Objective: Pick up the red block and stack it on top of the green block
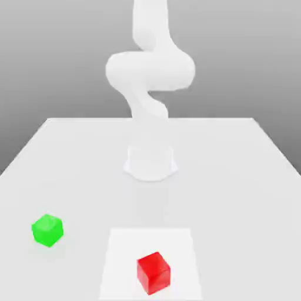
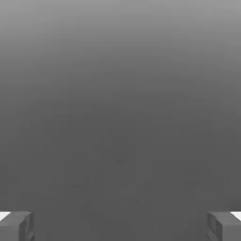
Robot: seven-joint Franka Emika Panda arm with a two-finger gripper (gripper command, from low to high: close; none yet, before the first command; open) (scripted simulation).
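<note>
The red block (image 1: 154, 273) sits on a lighter square patch of the white table, near the front, slightly to the exterior view's right of centre. The green block (image 1: 47, 229) rests on the table well off to the exterior view's left, a bit farther back than the red one. In the hand view my gripper (image 2: 120, 226) is open: its two grey fingertips (image 2: 16, 226) stand far apart with nothing between them, against a plain grey background.
The white arm (image 1: 150, 73) rises from its round base (image 1: 151, 163) at the table's middle and bends high above the surface. The table (image 1: 235, 176) spreads wide around both blocks, with its edges converging toward the back.
</note>
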